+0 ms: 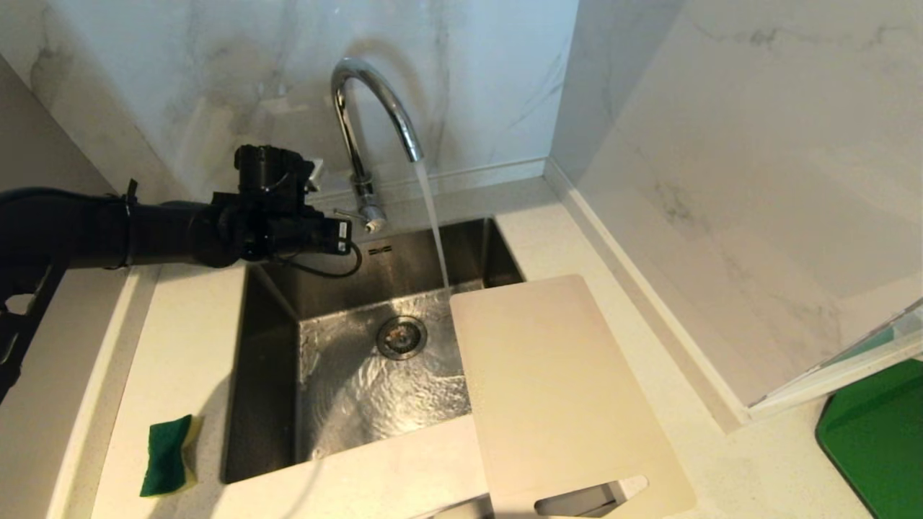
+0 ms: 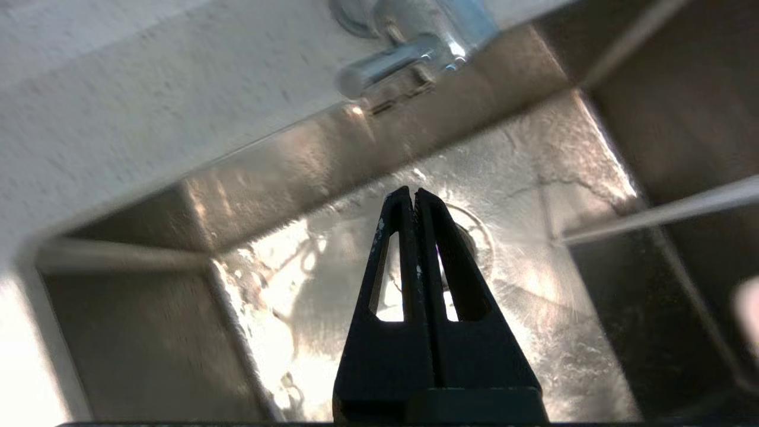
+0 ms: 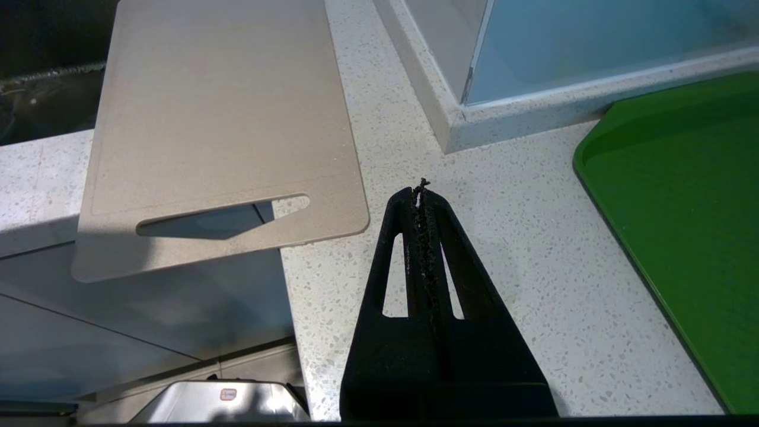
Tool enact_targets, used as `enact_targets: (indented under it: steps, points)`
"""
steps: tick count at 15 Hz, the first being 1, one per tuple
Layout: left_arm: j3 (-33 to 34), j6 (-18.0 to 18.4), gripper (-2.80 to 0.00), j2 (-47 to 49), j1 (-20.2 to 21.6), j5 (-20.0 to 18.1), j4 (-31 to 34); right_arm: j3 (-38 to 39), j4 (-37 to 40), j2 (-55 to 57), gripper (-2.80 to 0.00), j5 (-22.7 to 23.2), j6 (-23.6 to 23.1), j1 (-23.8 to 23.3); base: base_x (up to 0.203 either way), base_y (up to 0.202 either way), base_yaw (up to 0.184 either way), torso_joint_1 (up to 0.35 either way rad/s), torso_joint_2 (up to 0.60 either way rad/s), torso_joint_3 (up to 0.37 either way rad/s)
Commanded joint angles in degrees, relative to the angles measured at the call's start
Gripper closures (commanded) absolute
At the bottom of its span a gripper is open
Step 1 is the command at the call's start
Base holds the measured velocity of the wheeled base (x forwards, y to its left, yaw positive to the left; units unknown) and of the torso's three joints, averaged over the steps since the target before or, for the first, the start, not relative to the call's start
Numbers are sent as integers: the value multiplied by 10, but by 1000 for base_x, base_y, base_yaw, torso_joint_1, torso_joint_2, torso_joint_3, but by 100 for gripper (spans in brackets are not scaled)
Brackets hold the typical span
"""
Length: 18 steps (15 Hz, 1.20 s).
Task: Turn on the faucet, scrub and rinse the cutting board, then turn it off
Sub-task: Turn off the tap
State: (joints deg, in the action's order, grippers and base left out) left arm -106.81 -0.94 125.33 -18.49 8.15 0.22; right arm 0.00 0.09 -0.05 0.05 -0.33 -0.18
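Water already running from the faucet (image 1: pixel 375 108) in a steady stream into the sink (image 1: pixel 274 303), landing just beside the far corner of the cutting board (image 1: pixel 555 382). Board lying flat, bridging the sink's right-hand rim and the table (image 1: pixel 721 461), far end over the basin, handle slot (image 1: pixel 591 497) at the near end past the table's front edge.

Left end effector (image 2: pixel 413 193) pressed together, empty, held above the basin near the small side lever (image 2: pixel 385 62) at the faucet's base, not touching it. Right end effector (image 3: pixel 422 190) likewise pressed together and empty, parked over bare table between the board's slotted end and a green tray (image 3: pixel 682 196).

Likely handling of the board: thin, stiff plastic, light for its size, smooth and apt to turn slippery once wet. Little risk of breaking; more risk of sliding or tipping into the basin under a hard scrub, given the overhang. Best hold probably across the near edge by the handle slot, where one finger can pass under the overhanging end. Green-and-yellow sponge (image 1: pixel 169 455) soft and easily squeezed, lying well apart on the table left of the sink, within the left arm's side.
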Motion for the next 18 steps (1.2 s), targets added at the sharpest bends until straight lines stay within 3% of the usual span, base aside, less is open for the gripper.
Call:
enact_targets:
  steps: [1, 7, 18]
  points:
    - [-21, -13, 0, -4, -3, 1, 12, 1, 0, 0, 0, 0, 0, 0, 0, 0, 0, 0, 0, 0]
    - [-45, -16, 0, 16, -2, 6, 9, 1, 0, 0, 0, 0, -1, 0, 0, 0, 0, 0, 0, 0]
    - [-51, -15, 0, 46, 4, 18, -53, 0, 0, 0, 0, 0, -1, 0, 0, 0, 0, 0, 0, 0]
